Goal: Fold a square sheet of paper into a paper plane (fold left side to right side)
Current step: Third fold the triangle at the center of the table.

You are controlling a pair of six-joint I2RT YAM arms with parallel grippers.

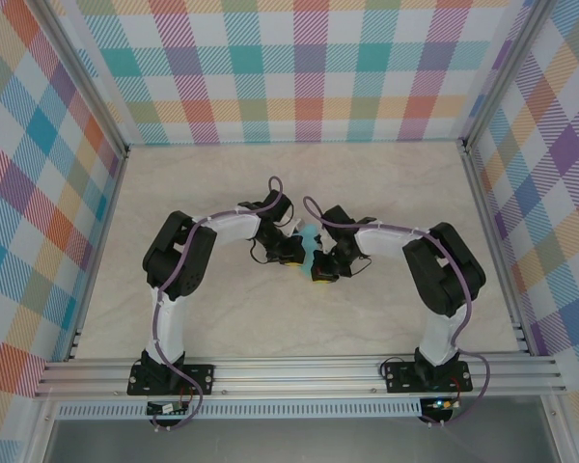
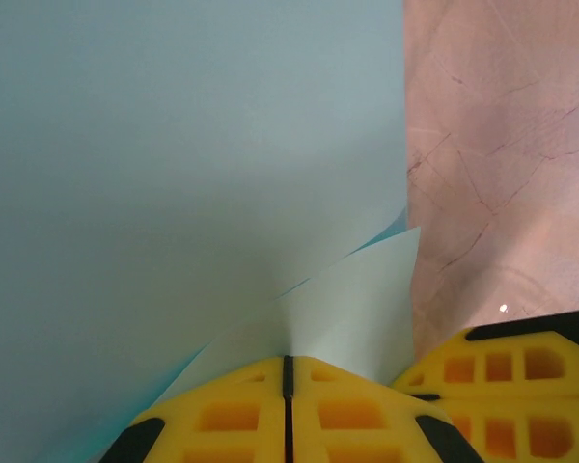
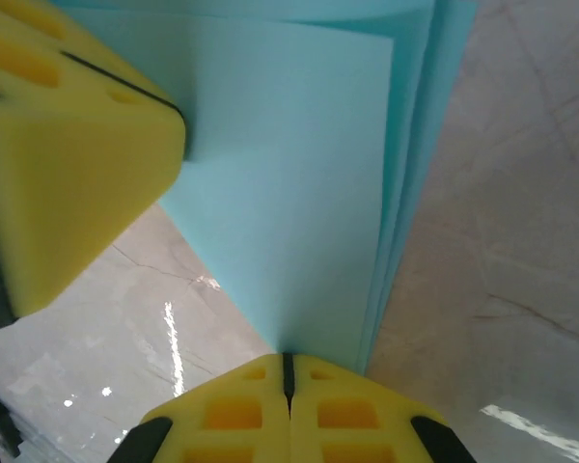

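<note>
The paper plane [image 1: 312, 238] is the light turquoise sheet folded into layers, held above the table's middle between both arms. My left gripper [image 1: 297, 253] comes in from the left, and its yellow jaws [image 2: 288, 363] are shut on the paper's lower edge. That paper [image 2: 174, 174] covers most of the left wrist view. My right gripper [image 1: 323, 269] meets it from the right. Its jaws [image 3: 288, 359] are shut on the paper's corner [image 3: 289, 193], with stacked folded edges [image 3: 415, 193] to the right. Each wrist view shows the other gripper's yellow fingers [image 2: 507, 371] [image 3: 68, 145] close by.
The beige marble-patterned table [image 1: 222, 183] is enclosed by plaid walls [image 1: 299, 77] at the back and on both sides. An aluminium rail [image 1: 299, 371] holding the arm bases runs along the near edge. Both arms bend inward, elbows out [image 1: 174, 256] [image 1: 444, 265].
</note>
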